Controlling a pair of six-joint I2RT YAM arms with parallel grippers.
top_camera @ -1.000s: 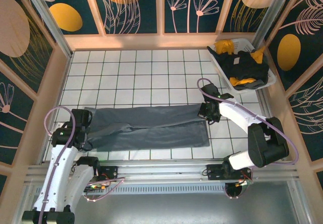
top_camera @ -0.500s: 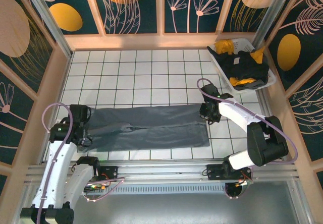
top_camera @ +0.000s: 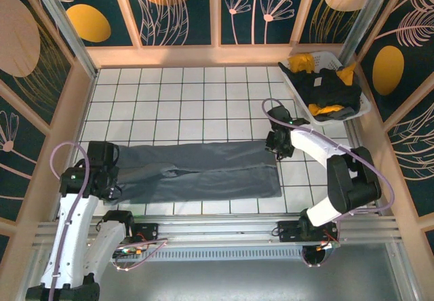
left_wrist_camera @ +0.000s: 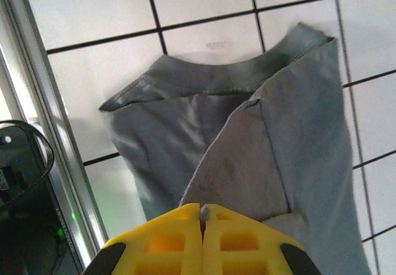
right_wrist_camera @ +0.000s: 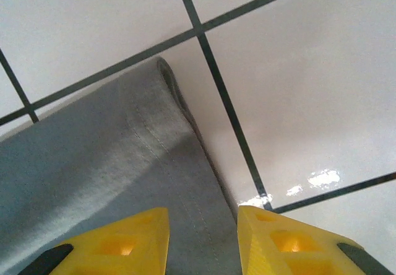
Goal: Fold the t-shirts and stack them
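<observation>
The slate grey-blue t-shirt [top_camera: 203,175] lies folded into a long strip across the floor tiles. My left gripper [top_camera: 108,179] is at its left end, and the left wrist view shows that gripper [left_wrist_camera: 202,210] shut, pinching a bit of the grey cloth [left_wrist_camera: 247,145] near the collar. At the strip's right end my right gripper [top_camera: 274,145] is low over the hem. From the right wrist I see this gripper [right_wrist_camera: 203,216] open, its yellow fingers either side of the hem edge [right_wrist_camera: 93,182]. A black t-shirt [top_camera: 332,87] and a mustard one [top_camera: 302,62] lie in the basket.
The white plastic basket [top_camera: 295,91] stands at the back right corner, tilted against the wall. Wooden-framed walls close in the tiled floor on three sides. A metal rail [left_wrist_camera: 37,132] runs along the near edge beside the shirt's left end.
My left gripper has risen slightly with the shirt's end. The right gripper has shifted a little toward the back, over the hem corner.
</observation>
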